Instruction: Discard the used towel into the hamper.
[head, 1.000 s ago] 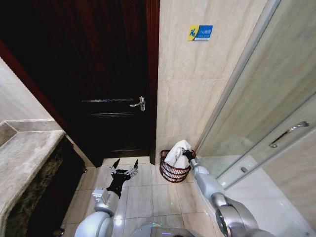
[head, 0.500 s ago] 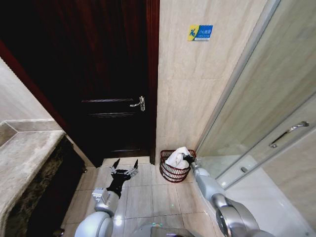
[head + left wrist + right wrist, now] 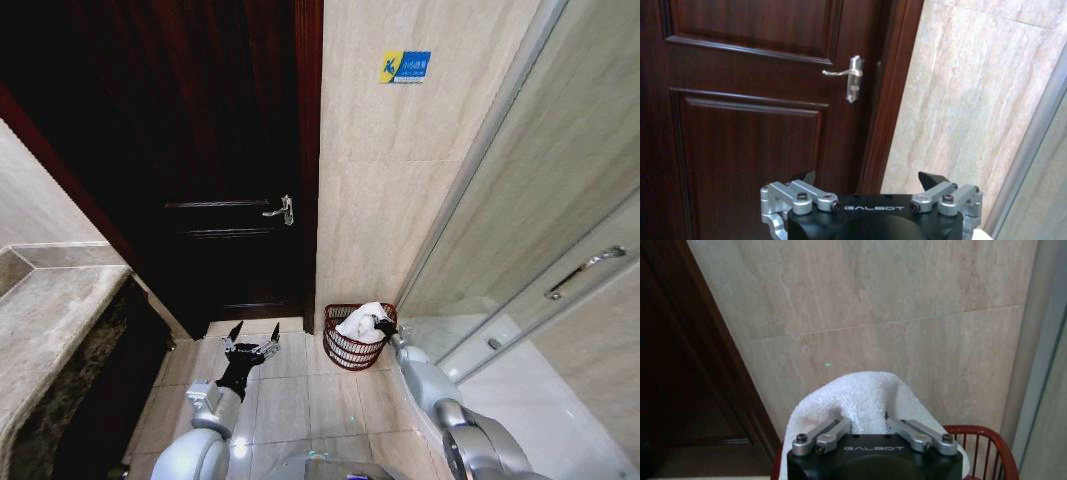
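We are in a tiled bathroom by a dark wooden door [image 3: 230, 200]. Our right gripper [image 3: 381, 325] holds the white fluffy towel [image 3: 358, 321] inside the round red-brown wire hamper [image 3: 352, 350] on the far floor. Next we should let go. Our left gripper [image 3: 250, 347] waits, spread wide.

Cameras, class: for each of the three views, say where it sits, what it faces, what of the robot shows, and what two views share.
Head view: high, looking down at the floor, dark wooden door, both arms.
Left wrist view: behind the open left claw, facing the door.
Right wrist view: behind the right claw, gripping the white terry towel over the round reddish-brown wire hamper.
Shared: head and right wrist views show towel and hamper.
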Available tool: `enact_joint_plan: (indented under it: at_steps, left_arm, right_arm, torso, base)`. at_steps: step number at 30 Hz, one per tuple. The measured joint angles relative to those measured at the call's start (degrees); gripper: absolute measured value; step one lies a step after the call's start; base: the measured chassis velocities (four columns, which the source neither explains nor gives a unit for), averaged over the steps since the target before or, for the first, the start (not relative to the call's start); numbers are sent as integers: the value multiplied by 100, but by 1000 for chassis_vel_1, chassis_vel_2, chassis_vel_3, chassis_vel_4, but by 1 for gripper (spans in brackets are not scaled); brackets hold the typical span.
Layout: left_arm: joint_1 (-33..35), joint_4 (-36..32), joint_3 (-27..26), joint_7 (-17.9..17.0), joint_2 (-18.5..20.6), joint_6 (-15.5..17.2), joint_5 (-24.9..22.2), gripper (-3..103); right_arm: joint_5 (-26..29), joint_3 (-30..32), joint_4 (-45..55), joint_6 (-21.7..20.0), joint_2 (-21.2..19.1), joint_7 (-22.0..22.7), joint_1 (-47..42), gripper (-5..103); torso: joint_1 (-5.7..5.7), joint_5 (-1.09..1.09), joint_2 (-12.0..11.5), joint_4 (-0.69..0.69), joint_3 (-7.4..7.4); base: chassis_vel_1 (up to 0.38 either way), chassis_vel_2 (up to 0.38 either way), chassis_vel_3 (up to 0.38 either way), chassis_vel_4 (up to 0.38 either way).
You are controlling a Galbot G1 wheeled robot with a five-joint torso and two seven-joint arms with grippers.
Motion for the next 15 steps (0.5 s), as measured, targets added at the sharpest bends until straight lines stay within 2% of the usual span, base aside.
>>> enact_joint_plan:
  at_steps: [15]
  left_arm:
    - [0, 0, 0, 0, 0, 0, 0, 100]
  right_arm:
    - [16, 47, 36, 95, 13, -36, -123, 9]
  torso:
    - [1, 0, 0, 0, 0]
  base:
    - [-48, 54, 52, -48]
